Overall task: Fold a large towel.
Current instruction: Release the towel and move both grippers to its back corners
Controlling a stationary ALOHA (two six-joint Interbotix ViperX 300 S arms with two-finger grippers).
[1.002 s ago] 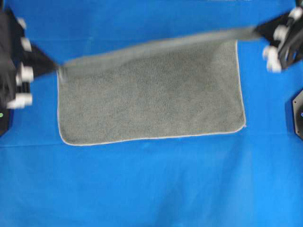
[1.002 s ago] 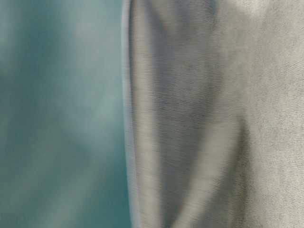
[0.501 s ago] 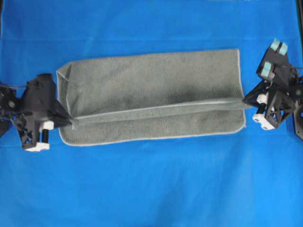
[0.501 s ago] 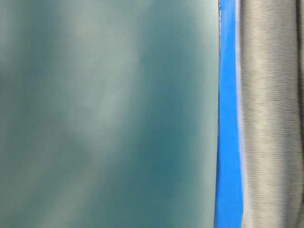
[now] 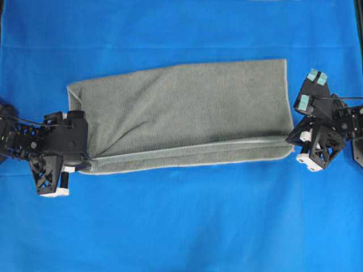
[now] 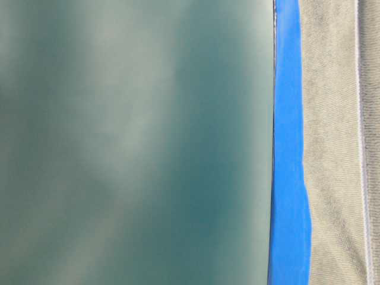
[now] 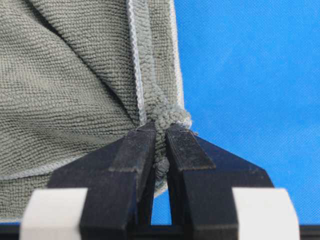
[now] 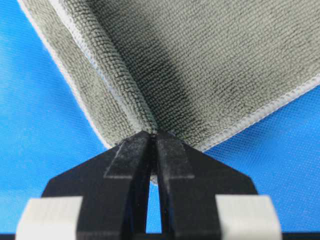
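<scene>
Here the towel (image 5: 187,113) stretches between left pincer (image 7: 159,131) and right pincer (image 8: 152,135).

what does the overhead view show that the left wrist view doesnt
Only the overhead view shows the whole towel folded over on the blue table covering, and both arms at once, with the right gripper at the towel's near right corner. Only the left wrist view shows the grip up close: the left gripper shut on a bunched corner, two hemmed edges running side by side into it. Both show the grey-green towel, the blue covering and the left gripper at the near left corner.
</scene>
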